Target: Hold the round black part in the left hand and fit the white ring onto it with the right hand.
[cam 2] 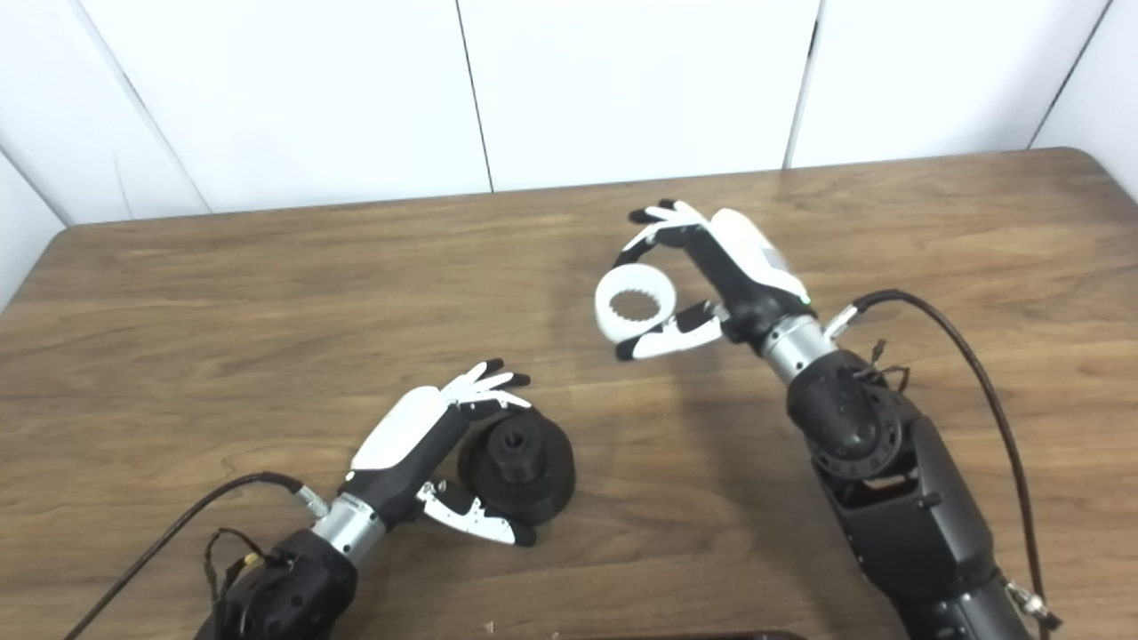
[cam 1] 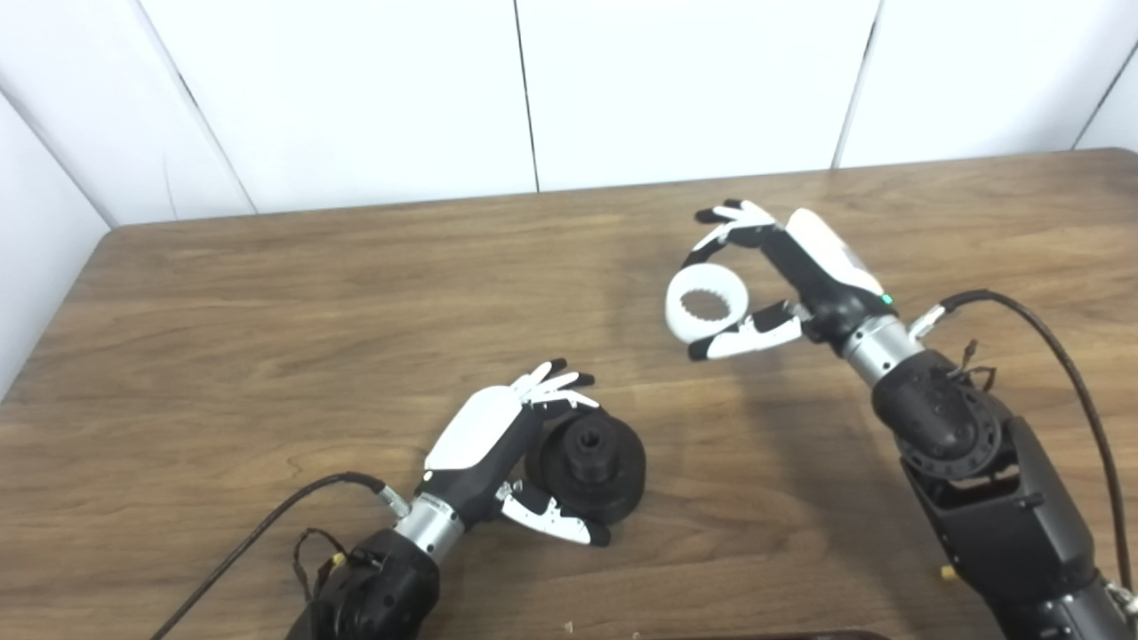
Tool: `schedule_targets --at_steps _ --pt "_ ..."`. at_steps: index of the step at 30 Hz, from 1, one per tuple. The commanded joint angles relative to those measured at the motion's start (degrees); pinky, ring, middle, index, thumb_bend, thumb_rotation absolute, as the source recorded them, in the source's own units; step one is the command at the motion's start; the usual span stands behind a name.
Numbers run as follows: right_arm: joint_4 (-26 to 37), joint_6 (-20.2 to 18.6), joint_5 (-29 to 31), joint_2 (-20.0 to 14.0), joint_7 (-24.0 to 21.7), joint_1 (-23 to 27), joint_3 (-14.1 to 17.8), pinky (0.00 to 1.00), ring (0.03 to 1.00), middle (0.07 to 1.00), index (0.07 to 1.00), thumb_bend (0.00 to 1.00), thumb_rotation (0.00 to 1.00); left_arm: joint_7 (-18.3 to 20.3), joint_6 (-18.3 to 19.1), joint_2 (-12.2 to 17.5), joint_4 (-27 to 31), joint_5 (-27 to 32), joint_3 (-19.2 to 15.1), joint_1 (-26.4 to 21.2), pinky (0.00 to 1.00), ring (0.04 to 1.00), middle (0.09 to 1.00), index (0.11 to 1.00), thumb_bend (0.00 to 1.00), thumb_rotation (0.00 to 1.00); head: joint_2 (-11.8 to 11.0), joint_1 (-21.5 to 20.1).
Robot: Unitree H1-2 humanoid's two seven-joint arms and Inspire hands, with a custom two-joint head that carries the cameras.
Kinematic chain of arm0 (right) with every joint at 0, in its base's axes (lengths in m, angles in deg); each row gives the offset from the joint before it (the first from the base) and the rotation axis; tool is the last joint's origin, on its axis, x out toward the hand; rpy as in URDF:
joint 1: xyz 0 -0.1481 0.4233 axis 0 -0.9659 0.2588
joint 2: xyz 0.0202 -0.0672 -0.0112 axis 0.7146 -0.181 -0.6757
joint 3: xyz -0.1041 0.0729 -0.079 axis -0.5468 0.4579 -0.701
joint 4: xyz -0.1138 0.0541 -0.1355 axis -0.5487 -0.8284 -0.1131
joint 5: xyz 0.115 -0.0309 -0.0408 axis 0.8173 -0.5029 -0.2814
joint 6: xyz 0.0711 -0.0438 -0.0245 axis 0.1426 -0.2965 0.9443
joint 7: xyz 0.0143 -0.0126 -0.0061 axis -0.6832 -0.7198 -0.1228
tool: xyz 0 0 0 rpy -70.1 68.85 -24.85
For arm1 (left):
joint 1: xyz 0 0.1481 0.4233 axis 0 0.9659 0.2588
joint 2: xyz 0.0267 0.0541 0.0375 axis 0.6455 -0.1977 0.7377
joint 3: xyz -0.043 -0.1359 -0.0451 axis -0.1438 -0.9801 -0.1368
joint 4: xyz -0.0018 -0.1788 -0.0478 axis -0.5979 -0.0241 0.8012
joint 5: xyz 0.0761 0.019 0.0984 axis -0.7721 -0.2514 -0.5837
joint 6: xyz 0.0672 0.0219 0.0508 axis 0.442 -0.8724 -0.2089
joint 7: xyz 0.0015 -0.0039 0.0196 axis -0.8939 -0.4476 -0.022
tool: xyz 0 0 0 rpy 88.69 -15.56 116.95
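Two parts gripped — black part [cam 1: 589,464] left, white ring [cam 1: 707,305] right.

Desk [cam 1: 267,311]: brown wood grain, smooth, low sheen. White ring [cam 1: 707,305] in my right robot hand [cam 1: 782,267]: matt white plastic, toothed inside. Round black part [cam 1: 589,465] at my left robot hand [cam 1: 498,444]: matt black plastic. Both hands: glossy white shells, black plastic, brushed metal wrists.

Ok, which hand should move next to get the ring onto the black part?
Right. The right hand already holds the white ring clear of the table; the left hand is closed around the round black part, so it should probably just steady it.
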Motion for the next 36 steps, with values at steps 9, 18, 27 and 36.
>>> schedule_targets --at_steps 9,18,27,36 --pt "7.1 -1.1 0.1 1.6 -3.4 0.0 -2.2 0.94 0.975 0.877 0.488 0.53 0.14 -0.9 -0.3 -0.3 -1.4 -1.1 -0.1 -1.3 0.95 0.993 0.907 0.608 0.89 0.21 0.3 0.4" --pt "10.5 -2.8 0.9 2.2 -6.4 -1.6 -3.5 0.96 0.985 0.882 0.488 0.53 0.14 -1.3 -0.1 -0.3 -1.5 -1.2 -0.2 -1.2 0.98 0.993 0.905 0.605 0.9 0.21 0.7 0.8" --pt "12.3 -3.3 1.9 2.7 -8.2 -2.1 -4.4 1.0 0.997 0.886 0.489 0.53 0.15 -1.6 -0.1 -0.2 -1.6 -1.6 -0.1 -1.4 0.98 0.99 0.901 0.604 0.9 0.2 0.9 1.0" --pt "14.0 -3.5 1.7 2.5 -9.9 -2.0 -5.6 1.0 1.0 0.881 0.489 0.53 0.15 -1.2 0.9 -0.5 -1.3 -1.9 0.0 -1.5 0.98 0.993 0.903 0.609 0.9 0.21 1.3 1.3"
